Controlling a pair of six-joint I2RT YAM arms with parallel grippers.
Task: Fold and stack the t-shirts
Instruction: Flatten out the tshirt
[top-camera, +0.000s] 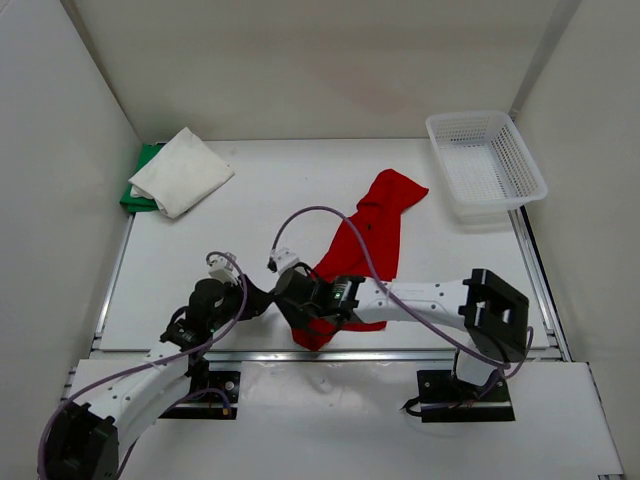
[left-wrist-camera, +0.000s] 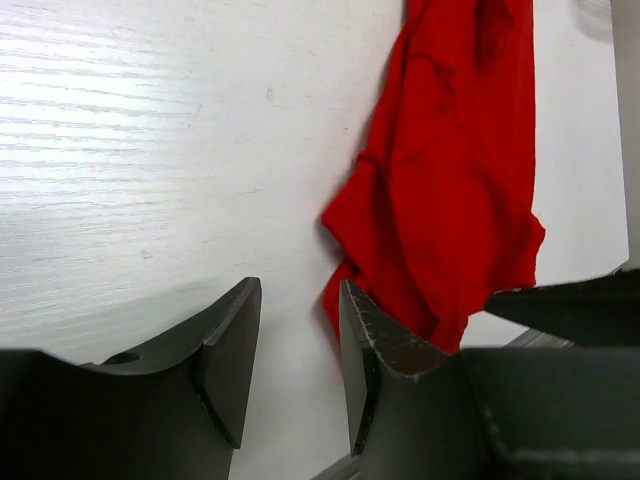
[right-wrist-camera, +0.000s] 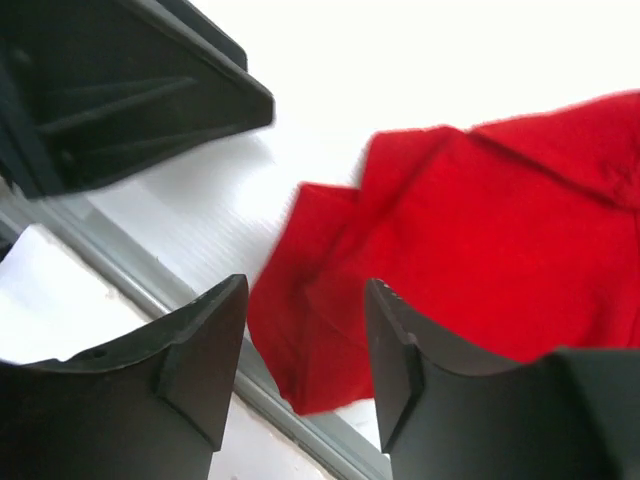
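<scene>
The red t-shirt (top-camera: 375, 225) lies crumpled in a long strip from mid-table to the front rail, where its near corner (right-wrist-camera: 330, 330) lies. It also shows in the left wrist view (left-wrist-camera: 450, 190). The white t-shirt (top-camera: 182, 170) lies folded on the folded green t-shirt (top-camera: 138, 192) at the far left. My left gripper (top-camera: 262, 298) (left-wrist-camera: 298, 360) is open and empty over bare table, just left of the red shirt's near end. My right gripper (top-camera: 292, 305) (right-wrist-camera: 305, 370) is open above that near corner, holding nothing.
A white mesh basket (top-camera: 487, 165) stands at the far right corner. White walls close in the table on three sides. A metal rail (top-camera: 420, 353) runs along the front edge. The two grippers are close to each other.
</scene>
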